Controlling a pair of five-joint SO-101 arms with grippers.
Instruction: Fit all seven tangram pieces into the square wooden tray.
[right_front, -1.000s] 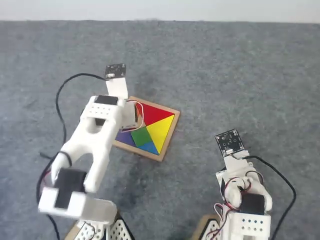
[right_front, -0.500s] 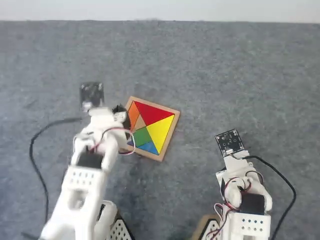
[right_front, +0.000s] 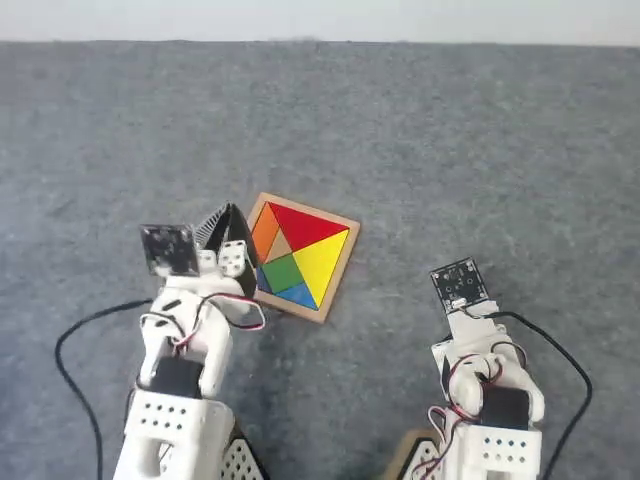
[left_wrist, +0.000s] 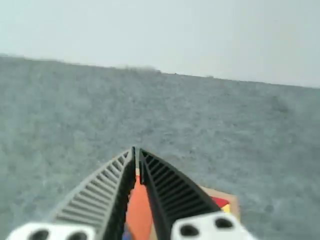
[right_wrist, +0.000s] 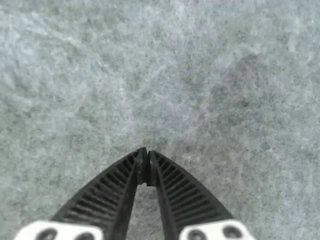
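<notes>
High view: everything sits on the grey felt-like tabletop (right_front: 480, 130). Next biggest, the white left arm (right_front: 185, 370) just beside the tray's left side, and the white right arm (right_front: 490, 400) well apart on the other side. Mid-tabletop lies the square wooden tray (right_front: 341, 270), turned at an angle. Over its left edge the left gripper (left_wrist: 136, 151) has fingers pressed together, empty. Over bare tabletop the right gripper (right_wrist: 145, 152) has fingers clenched, empty. In the tray: red triangle (right_front: 305, 225), yellow triangle (right_front: 322, 260), orange triangle (right_front: 265, 232), green square (right_front: 283, 272), blue piece (right_front: 298, 295), small tan triangle (right_front: 283, 245). A seventh may be hidden by the left arm, cannot tell. Task looks near done; any last nudge should press flat and gently, without shoving the tray
</notes>
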